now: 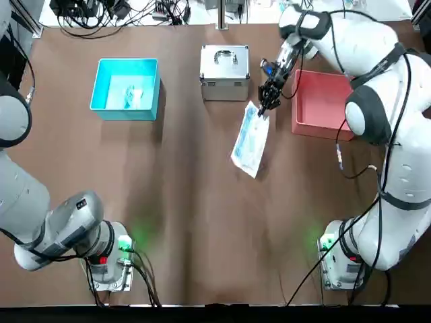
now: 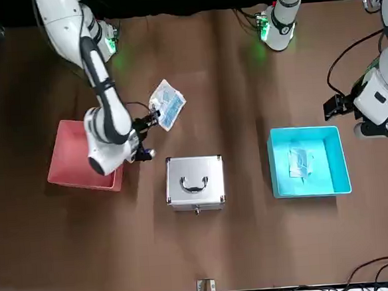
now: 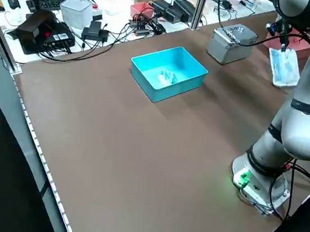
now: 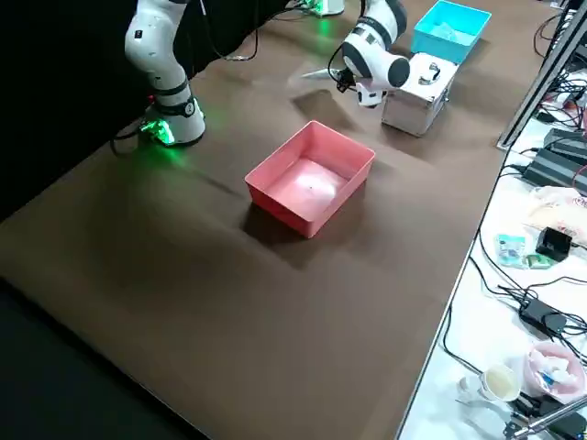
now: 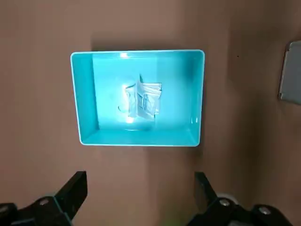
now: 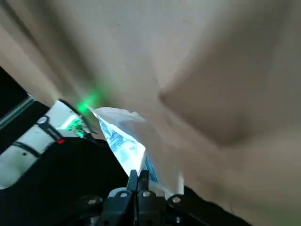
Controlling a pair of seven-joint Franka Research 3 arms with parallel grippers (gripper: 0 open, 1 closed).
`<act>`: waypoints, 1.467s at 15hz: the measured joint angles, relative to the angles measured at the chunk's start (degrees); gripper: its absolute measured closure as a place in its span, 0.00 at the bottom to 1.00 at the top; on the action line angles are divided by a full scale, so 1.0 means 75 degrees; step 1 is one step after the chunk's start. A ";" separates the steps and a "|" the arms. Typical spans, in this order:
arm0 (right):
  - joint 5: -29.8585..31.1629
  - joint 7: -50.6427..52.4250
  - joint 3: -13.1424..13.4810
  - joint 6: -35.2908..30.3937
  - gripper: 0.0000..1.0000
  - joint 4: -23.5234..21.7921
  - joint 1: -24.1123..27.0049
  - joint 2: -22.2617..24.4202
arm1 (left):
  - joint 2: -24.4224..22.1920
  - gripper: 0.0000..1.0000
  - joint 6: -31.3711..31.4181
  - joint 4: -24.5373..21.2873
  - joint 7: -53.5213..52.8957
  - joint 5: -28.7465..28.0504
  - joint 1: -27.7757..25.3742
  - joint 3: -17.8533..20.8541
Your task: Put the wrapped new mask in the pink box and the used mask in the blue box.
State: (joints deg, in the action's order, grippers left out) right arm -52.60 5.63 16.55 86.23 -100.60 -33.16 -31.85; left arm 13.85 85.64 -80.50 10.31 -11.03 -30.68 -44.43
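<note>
A: Upper centre of the top view: we see the wrapped new mask (image 1: 250, 140) hanging limp and light, pinched by one short edge in the clenched right gripper (image 1: 269, 105), beside the pink box (image 1: 322, 104).

B: Its print is unreadable. Upper left, the used mask (image 1: 133, 95) lies in the blue box (image 1: 127, 88); our left gripper (image 5: 141, 197) hovers released.

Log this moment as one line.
right end effector: holds flat clear-plastic mask packet aloft | small light-blue mask: in square cyan bin | salmon-pink bin: empty
</note>
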 joint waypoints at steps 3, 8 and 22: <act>0.0295 -0.0200 0.0585 -0.1119 0.99 0.0597 0.0853 0.0102 | -0.0008 0.00 0.0003 -0.0019 0.0006 0.0001 0.0026 0.0079; 0.0340 -0.0745 0.1604 -0.1337 0.99 0.1070 0.1618 0.0195 | -0.0178 0.00 0.0056 -0.0019 0.0015 0.0342 0.1793 0.1898; 0.0848 -0.1285 0.1782 -0.1429 0.99 0.1315 0.4042 -0.0030 | -0.1671 0.00 0.1161 -0.1636 -0.0182 0.1162 0.3958 0.4546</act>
State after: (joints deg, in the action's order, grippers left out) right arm -46.23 -4.00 29.92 75.52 -90.74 -2.84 -32.08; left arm 1.31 94.35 -92.77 8.94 -2.31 -1.00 -10.33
